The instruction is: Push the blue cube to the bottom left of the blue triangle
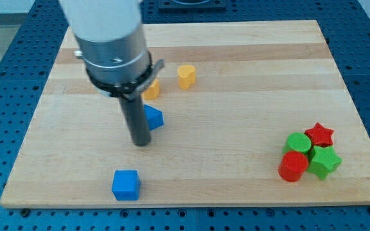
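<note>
Bright even light; soft shadows; perhaps slight blur.

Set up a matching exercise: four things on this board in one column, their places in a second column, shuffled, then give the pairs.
Things:
1. blue cube
2. blue triangle
3. red star
4. my tip

Places:
A. top of the cluster at the view's right
B. near the board's bottom edge, left of centre
C. just left of and below the blue triangle
D. partly behind the rod, below the yellow blocks

Pairs: 1-B, 2-D, 3-A, 4-C
</note>
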Motion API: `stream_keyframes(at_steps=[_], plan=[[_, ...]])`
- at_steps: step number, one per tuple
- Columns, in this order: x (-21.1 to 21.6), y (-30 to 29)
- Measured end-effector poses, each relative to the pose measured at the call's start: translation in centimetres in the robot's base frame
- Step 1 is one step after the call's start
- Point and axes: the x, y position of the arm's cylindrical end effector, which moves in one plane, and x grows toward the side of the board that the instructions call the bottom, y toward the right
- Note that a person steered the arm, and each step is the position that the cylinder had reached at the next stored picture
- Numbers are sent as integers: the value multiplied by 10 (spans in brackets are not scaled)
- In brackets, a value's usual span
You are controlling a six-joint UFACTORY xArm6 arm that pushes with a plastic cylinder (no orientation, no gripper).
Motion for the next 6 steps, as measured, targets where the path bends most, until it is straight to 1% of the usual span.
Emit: stream_keyframes(at_steps=[1,2,3,4,5,6], plan=[[27,47],[86,64],[98,58],[98,15],[69,-67],[41,-85]])
